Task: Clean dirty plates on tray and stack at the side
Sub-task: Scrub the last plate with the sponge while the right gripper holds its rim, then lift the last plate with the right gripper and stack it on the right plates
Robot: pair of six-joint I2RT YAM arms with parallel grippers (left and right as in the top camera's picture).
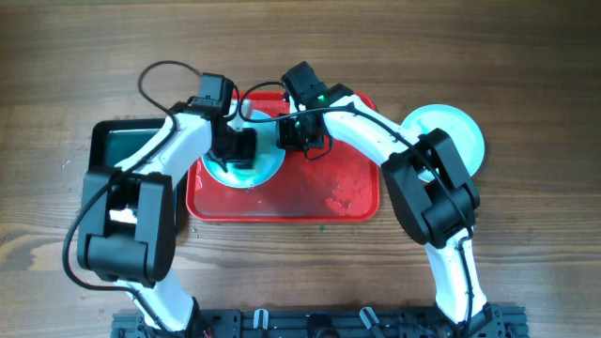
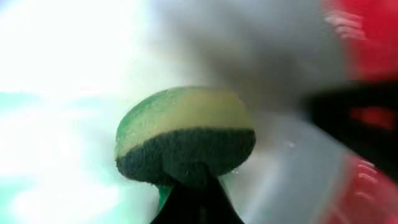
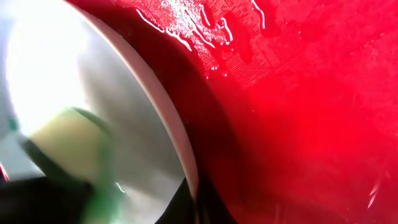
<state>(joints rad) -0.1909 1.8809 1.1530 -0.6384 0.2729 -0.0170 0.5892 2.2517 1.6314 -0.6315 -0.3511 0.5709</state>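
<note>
Where the red tray (image 1: 329, 202) lies at the centre of the overhead view, one pale turquoise plate (image 1: 268, 169) sits in its left half, largely covered by the two grippers. The left gripper (image 1: 235, 148) stands over the plate from the upper left, clenched on a sponge (image 2: 186, 134). In the left wrist view the sponge is yellow-green above and dark green below. It is pinched at its lower edge by the dark fingers and pressed against the plate's bright surface.

The right gripper (image 1: 302, 133) meets the plate's right edge near the top centre of the overhead frame, its jaws closed. In the right wrist view the plate's rim curves from the upper left down to the bottom centre and runs into the dark fingers. The grip therefore appears to be on that rim, though the fingertips are too dark to make out. The wet tray floor fills the right of that view, with streaks and droplets toward the top.

A second plate (image 1: 460, 131), also pale turquoise, lies on the wooden table (image 1: 526, 56) near the tray's upper right corner, partly hidden by the right arm (image 1: 432, 188). Whether more than one is stacked there cannot be told. A black tray (image 1: 117, 150) with a green interior lies just beside the red tray's left side, under the left arm (image 1: 131, 207).
</note>
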